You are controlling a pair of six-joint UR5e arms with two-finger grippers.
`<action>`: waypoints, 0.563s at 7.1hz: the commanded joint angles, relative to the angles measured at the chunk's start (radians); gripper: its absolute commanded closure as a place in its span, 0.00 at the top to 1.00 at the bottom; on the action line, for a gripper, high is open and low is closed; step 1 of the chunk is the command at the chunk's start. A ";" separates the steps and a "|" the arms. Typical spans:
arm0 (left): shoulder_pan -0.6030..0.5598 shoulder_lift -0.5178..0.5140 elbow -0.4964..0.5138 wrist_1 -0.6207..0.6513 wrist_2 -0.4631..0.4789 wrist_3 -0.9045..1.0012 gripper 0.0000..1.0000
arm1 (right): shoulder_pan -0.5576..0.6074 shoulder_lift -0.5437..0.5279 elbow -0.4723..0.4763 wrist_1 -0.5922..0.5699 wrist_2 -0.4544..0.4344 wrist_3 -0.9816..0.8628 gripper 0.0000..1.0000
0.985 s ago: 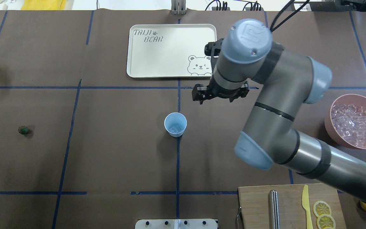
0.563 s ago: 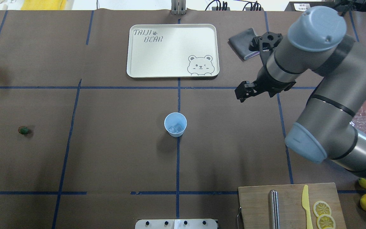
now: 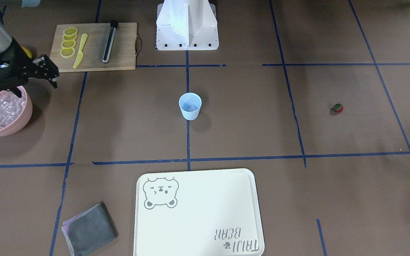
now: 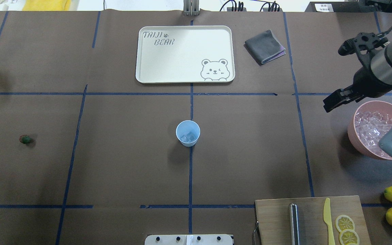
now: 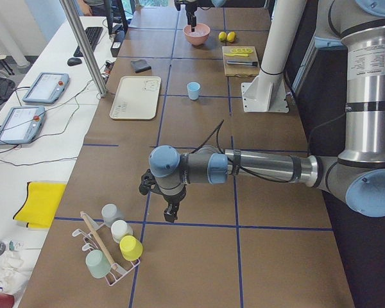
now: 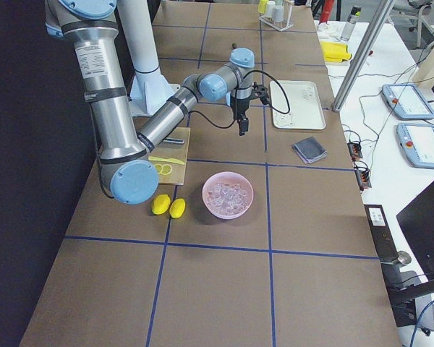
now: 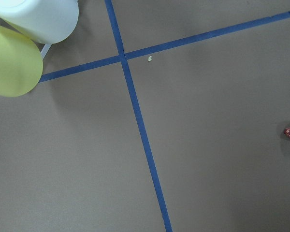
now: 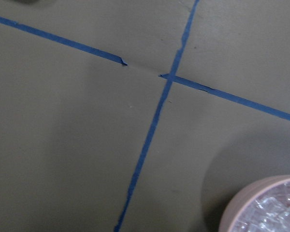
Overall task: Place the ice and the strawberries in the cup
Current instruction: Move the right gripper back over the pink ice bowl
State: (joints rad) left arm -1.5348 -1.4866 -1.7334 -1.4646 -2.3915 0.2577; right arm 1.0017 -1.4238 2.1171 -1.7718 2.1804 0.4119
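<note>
Watching from overhead, I saw my right gripper point(image 4: 352, 96), jaws apart, near the pink bowl's point(image 4: 355, 142) ten-o'clock rim. The strawberry point(image 4: 26, 139) lay at the cup's point(image 4: 179, 139) nine o'clock. I couldn't tell how the left gripper point(image 5: 170, 215) was set.

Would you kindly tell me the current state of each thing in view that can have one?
cup: upright, a few ice cubes inside.
pink bowl: upright, full of ice.
strawberry: whole, lying on the table, outside the cup.
right gripper: jaws open, beside the pink bowl.
left gripper: open or shut cannot be told.
cloth: folded.
</note>
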 commanded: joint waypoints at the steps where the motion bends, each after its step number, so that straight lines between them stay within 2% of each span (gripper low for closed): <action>1: -0.001 0.000 0.000 0.000 0.000 -0.002 1.00 | 0.128 -0.107 0.000 0.000 0.070 -0.205 0.98; 2: -0.001 0.000 0.000 0.001 0.000 0.000 1.00 | 0.180 -0.150 -0.005 -0.001 0.093 -0.291 0.98; 4: -0.001 0.000 0.000 0.001 0.000 0.000 1.00 | 0.199 -0.190 -0.006 0.000 0.096 -0.331 0.98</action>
State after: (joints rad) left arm -1.5355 -1.4865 -1.7334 -1.4636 -2.3915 0.2576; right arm 1.1860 -1.5879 2.1126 -1.7721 2.2719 0.1090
